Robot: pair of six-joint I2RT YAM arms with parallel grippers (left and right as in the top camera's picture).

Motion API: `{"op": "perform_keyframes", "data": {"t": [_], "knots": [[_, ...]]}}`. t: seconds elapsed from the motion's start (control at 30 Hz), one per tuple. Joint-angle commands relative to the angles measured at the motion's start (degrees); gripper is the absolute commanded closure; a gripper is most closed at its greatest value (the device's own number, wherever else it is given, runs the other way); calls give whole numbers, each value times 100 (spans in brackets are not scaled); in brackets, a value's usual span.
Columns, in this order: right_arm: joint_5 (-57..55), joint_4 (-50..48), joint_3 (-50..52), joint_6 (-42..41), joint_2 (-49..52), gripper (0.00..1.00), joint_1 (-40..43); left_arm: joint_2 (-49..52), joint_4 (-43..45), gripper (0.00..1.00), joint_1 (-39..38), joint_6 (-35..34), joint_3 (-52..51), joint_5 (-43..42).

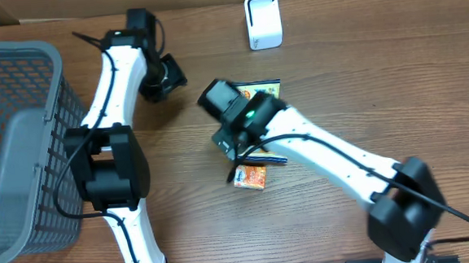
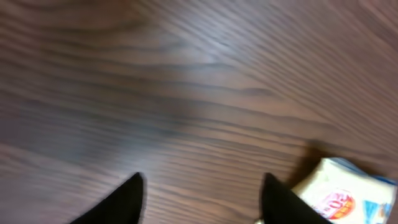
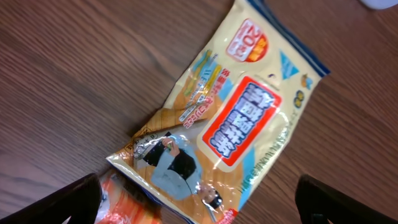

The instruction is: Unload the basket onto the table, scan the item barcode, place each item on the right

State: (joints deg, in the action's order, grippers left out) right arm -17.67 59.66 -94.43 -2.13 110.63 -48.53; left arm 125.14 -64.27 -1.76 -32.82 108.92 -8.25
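- Standing at the far left of the table (image 1: 360, 50), a grey mesh basket (image 1: 22, 120) plays no visible part;
- left claw (image 2: 202, 190) hangs over bare wood, jaws partly apart and gripping nothing; the snack packet (image 2: 345, 196) shows just off to its side;
- right claw (image 3: 199, 186) hovers directly above that packet, jaws spread wide and empty; the packet lies flat on the table, one corner meeting a smaller orange packet (image 3: 130, 205);
- wrapper print: a "20" in an orange badge and East Asian characters in a red panel; no barcode shows on this face;
- white scanner (image 1: 262, 20) stands upright near the far edge, apart from the packet;
- judged progress: early; nothing lifted, nothing scanned; grasp, carry and presentation all remain.
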Motion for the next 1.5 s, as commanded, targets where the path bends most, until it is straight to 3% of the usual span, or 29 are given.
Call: {"op": "perform_keyframes", "data": {"t": [0.0,0.23,0.5,1.2,1.33,1.47], "knots": [[-719,-15,72,-59,466,0,-289,-181,-50,37,20,72,114,98],[-1486,157,72,111,1115,0,-791,-181,-68,22,31,103,107,96],[-1493,120,74,109,1196,0,-1054,-181,-118,21,31,111,107,96],[-1202,-280,74,0,1447,0,337,-181,-221,20,31,221,105,101],[-920,-437,76,-2,1567,9,590,-181,-221,21,31,223,105,103],[-922,-636,76,0,1768,11,748,-181,-214,20,31,223,105,103]]}}
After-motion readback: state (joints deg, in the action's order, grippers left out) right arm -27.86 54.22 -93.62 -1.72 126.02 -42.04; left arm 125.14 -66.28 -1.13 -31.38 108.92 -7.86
